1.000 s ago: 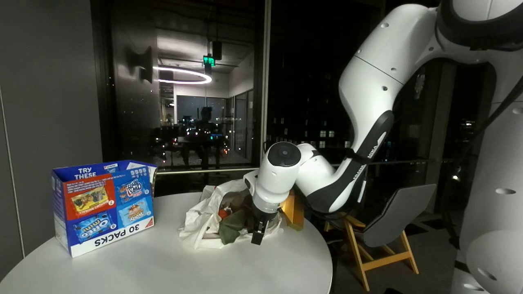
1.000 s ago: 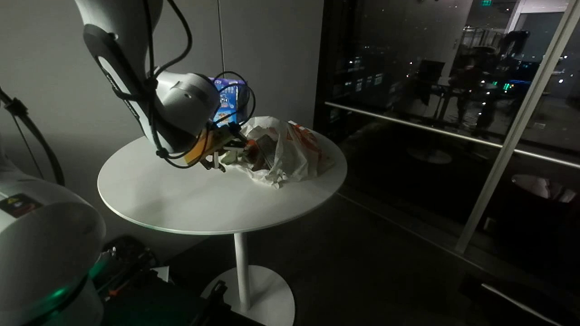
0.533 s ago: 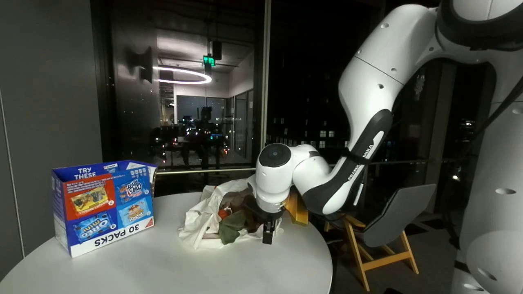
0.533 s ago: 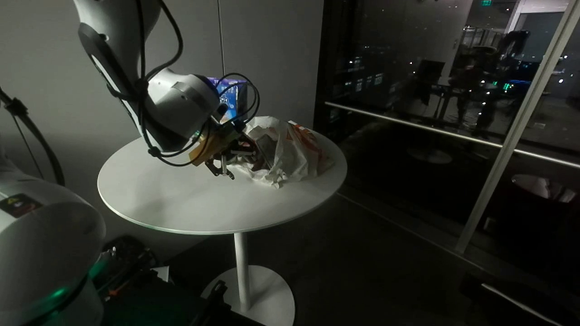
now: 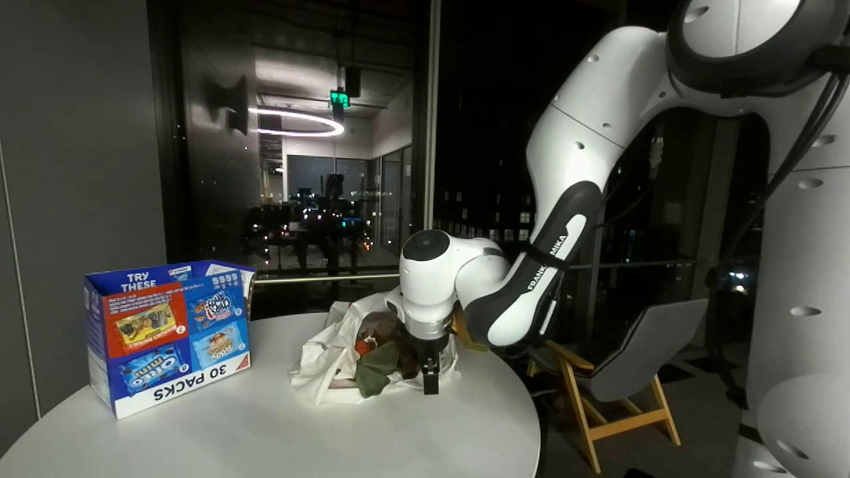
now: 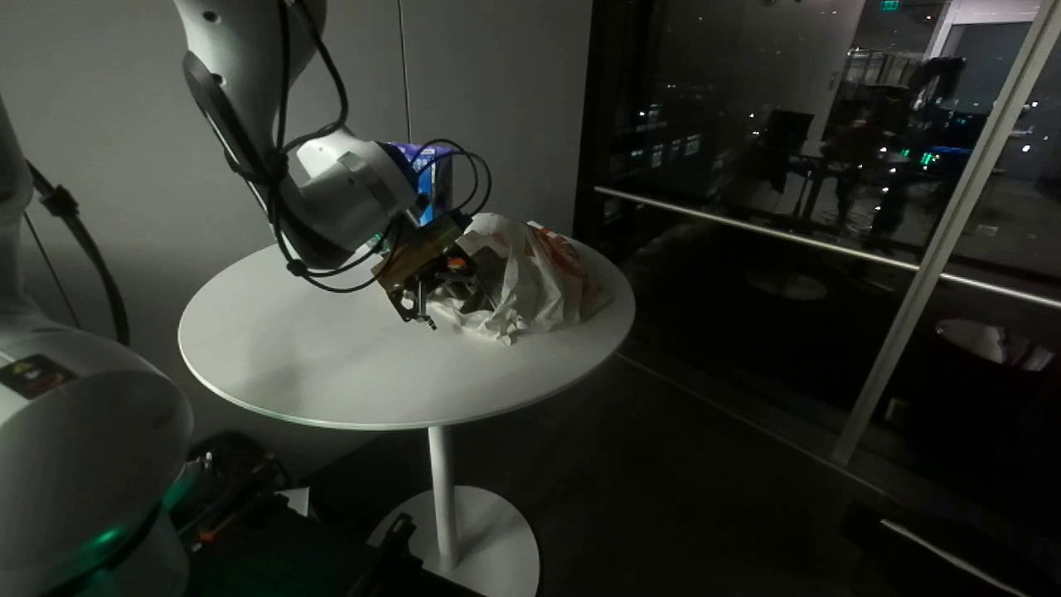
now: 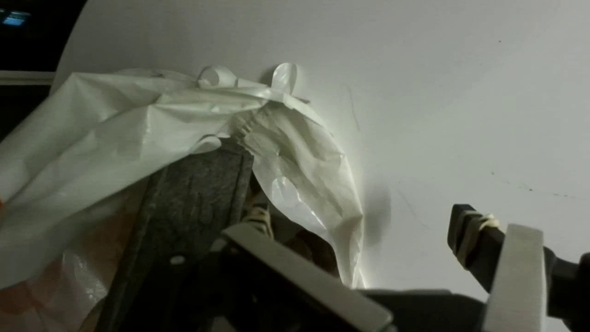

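Observation:
A crumpled white plastic bag [image 5: 325,368] lies on its side on the round white table [image 5: 279,441], its mouth open. It also shows in an exterior view [image 6: 535,286] and the wrist view [image 7: 115,124]. Inside are a dark grey flat-sided item [image 7: 198,193], a dark green item [image 5: 375,370] and a small red item [image 5: 364,346]. My gripper [image 7: 364,226] is open and empty at the bag's mouth. One fingertip is over the opening beside the grey item; the other is over bare table, with the bag's edge between them. Whether a finger touches anything cannot be told.
A blue snack box [image 5: 176,338] stands on the table, partly behind the arm in an exterior view [image 6: 433,186]. A grey chair with wooden legs [image 5: 644,352] stands beyond the table. A metal rail [image 6: 746,224] runs along the dark windows. Cables [image 6: 286,207] loop along the arm.
My arm has moved toward the bag, and the wrist has turned so that the fingers point more steeply down. The gripper stays open. The bag and the snack box have not visibly moved.

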Controlling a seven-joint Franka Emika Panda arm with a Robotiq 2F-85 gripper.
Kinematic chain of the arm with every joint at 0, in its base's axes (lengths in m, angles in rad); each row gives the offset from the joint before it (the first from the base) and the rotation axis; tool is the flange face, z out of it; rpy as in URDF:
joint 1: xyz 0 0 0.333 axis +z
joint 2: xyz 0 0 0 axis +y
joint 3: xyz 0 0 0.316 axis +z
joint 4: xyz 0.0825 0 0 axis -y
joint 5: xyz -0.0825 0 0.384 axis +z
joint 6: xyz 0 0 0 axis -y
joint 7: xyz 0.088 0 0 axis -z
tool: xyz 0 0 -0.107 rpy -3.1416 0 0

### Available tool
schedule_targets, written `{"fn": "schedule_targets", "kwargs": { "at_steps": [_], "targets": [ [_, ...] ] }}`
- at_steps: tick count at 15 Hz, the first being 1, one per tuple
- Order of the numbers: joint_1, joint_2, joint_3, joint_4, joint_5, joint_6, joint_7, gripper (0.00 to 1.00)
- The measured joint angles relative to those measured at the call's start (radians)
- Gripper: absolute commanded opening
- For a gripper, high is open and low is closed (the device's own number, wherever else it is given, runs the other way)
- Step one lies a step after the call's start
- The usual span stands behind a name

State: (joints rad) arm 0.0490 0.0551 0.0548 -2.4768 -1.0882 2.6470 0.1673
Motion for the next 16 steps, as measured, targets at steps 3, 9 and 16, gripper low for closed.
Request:
{"fn": "schedule_targets", "kwargs": {
  "at_steps": [3, 9, 16],
  "targets": [
    [-0.009, 0.057, -0.003, 0.055, 0.126, 0.0, -0.156, 1.0],
    [-0.013, 0.096, -0.004, 0.085, 0.162, 0.002, -0.199, 1.0],
    [-0.028, 0.099, -0.006, 0.078, 0.284, 0.057, -0.3, 1.0]
  ]
}}
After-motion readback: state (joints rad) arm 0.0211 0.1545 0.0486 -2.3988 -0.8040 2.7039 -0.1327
